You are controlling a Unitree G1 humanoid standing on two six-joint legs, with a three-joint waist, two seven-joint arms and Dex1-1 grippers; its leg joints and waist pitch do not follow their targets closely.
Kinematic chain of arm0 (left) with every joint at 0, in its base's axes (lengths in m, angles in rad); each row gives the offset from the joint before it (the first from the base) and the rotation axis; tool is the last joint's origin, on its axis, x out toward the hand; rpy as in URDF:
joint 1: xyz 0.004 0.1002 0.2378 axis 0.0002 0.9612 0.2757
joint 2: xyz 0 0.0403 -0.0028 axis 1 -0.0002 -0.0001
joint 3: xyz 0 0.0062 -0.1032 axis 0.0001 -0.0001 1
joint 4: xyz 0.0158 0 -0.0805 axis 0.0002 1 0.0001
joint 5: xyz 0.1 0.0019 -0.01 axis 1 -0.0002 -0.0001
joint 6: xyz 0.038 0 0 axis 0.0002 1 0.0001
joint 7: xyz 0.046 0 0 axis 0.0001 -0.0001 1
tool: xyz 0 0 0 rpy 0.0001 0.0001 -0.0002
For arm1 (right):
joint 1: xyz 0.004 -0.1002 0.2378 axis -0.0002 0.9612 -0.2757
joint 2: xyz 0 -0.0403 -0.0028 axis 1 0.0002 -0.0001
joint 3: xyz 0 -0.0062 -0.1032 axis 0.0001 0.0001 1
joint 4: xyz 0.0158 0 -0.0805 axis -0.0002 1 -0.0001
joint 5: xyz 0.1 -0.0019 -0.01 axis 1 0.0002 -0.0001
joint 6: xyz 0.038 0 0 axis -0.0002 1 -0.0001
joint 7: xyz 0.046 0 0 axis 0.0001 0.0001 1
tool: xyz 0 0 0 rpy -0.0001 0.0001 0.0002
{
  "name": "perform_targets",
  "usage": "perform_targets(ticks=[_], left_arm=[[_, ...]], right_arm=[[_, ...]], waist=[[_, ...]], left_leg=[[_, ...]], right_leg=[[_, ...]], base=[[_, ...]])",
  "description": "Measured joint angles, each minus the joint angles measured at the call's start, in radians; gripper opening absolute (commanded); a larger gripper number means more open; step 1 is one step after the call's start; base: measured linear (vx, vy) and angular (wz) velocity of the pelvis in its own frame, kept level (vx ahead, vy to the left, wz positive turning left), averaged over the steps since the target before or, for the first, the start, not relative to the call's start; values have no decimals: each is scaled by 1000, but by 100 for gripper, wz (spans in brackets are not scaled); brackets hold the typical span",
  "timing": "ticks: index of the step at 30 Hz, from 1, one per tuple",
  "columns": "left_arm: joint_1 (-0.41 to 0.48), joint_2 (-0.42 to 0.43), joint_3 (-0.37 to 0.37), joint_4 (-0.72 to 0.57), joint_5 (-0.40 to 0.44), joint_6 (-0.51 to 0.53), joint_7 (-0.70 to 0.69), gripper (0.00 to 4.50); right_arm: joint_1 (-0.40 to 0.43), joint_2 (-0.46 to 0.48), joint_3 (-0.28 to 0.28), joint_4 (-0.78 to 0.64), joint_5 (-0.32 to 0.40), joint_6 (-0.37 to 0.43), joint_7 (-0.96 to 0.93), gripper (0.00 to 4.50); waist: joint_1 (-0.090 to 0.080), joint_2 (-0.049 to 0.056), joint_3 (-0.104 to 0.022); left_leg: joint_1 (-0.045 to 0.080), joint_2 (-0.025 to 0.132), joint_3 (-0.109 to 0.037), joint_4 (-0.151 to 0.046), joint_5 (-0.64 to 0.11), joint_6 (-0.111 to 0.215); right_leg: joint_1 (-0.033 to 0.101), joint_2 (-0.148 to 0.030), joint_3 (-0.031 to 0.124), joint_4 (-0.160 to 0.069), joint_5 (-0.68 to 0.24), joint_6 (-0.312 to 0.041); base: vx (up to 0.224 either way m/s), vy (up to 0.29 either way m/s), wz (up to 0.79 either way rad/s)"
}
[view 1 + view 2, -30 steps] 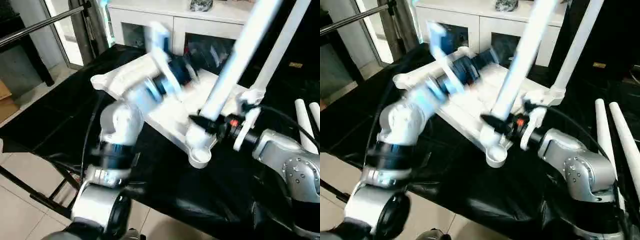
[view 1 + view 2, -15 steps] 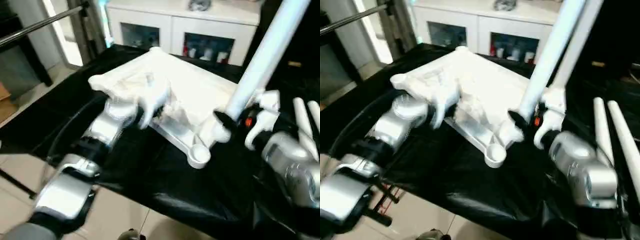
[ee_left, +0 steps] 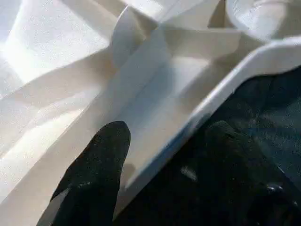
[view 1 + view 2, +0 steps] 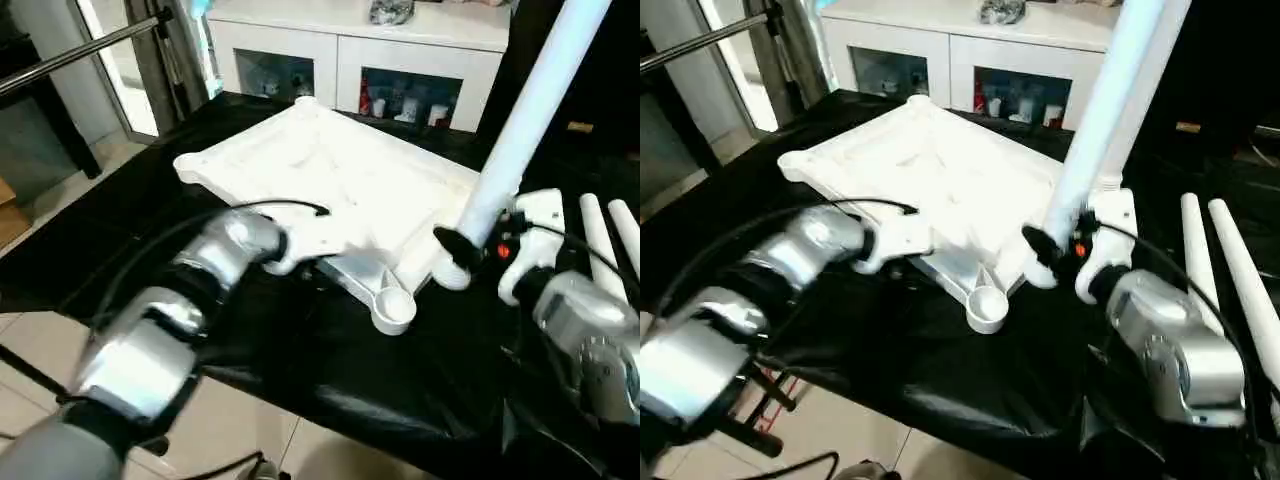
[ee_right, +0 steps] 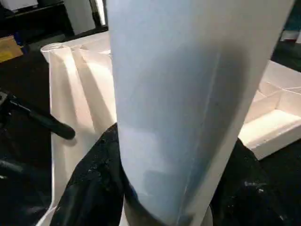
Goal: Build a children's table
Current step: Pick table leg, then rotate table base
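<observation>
On the black tabletop, my left tool straddles the table top's rim, fingers apart; my right tool grips a leg upright.

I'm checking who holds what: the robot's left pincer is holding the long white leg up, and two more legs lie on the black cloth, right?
Not quite: the right pincer holds the upright leg, as the right eye view shows. Two more legs do lie on the black cloth.

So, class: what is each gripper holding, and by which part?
Right gripper grips a table leg near its lower end. Left gripper straddles the tabletop edge rim.
</observation>
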Motion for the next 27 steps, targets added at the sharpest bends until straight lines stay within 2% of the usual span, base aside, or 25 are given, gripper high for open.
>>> perform_targets(ticks=[3,5,8,11,13,15,17,19,20,23,24,27], left_arm=[[-14,-17,0,20,5,-7,-3,298],[-18,-32,2,49,11,-11,-10,271],[-20,-51,15,82,9,-19,-38,259],[-31,-52,15,90,11,-19,-80,220],[-43,-52,11,98,31,-17,-91,218],[-51,-53,11,109,43,-15,-101,175],[-55,-53,12,112,47,-12,-108,173],[-68,-57,13,118,48,0,-142,166],[-69,-60,13,119,49,8,-159,138],[-82,-64,4,116,61,22,-220,135],[-89,-66,-1,116,68,31,-239,108],[-99,-62,-12,109,89,47,-326,97]], right_arm=[[0,0,0,-1,0,0,0,189],[0,0,0,-1,0,0,0,189],[0,0,0,-2,-1,0,1,189],[1,0,0,-2,-1,0,1,189],[1,0,0,-2,-2,0,1,189],[1,0,0,-2,-3,0,2,189],[1,0,1,-1,-4,0,3,189],[-1,-1,5,1,-11,-2,7,189],[-2,-2,7,3,-11,-3,11,189],[-5,-9,15,4,-18,-10,21,189],[-7,-10,17,4,-19,-14,22,189],[-7,-20,20,7,-22,-26,26,189]], waist=[[-1,3,-1],[0,6,-3],[1,7,-2],[-1,10,-4],[-1,10,-4],[-2,11,-5],[-2,12,-5],[-2,12,-5],[-2,13,-6],[-1,13,-6],[-2,14,-6],[-2,15,-8]], left_leg=[[0,0,0,0,0,0],[0,0,0,0,0,0],[0,0,0,0,0,0],[0,0,0,0,0,0],[1,0,0,0,0,0],[1,0,0,0,0,0],[1,0,0,0,0,0],[1,0,0,0,0,0],[1,0,0,0,0,0],[1,0,0,0,0,0],[1,0,0,0,0,0],[2,0,0,0,0,0]], right_leg=[[0,0,0,0,0,0],[0,0,0,0,0,0],[0,0,0,0,0,0],[0,0,0,0,0,0],[0,0,0,0,0,0],[0,0,0,0,0,0],[0,0,0,0,0,0],[0,0,0,0,0,0],[0,0,0,-1,0,0],[0,0,0,0,0,0],[1,0,0,0,0,0],[1,0,0,0,0,0]], base=[[0,0,0],[0,0,0],[0,0,0],[0,0,0],[0,0,0],[0,0,0],[0,0,0],[0,0,0],[0,0,0],[0,0,0],[0,0,0],[0,0,0]])
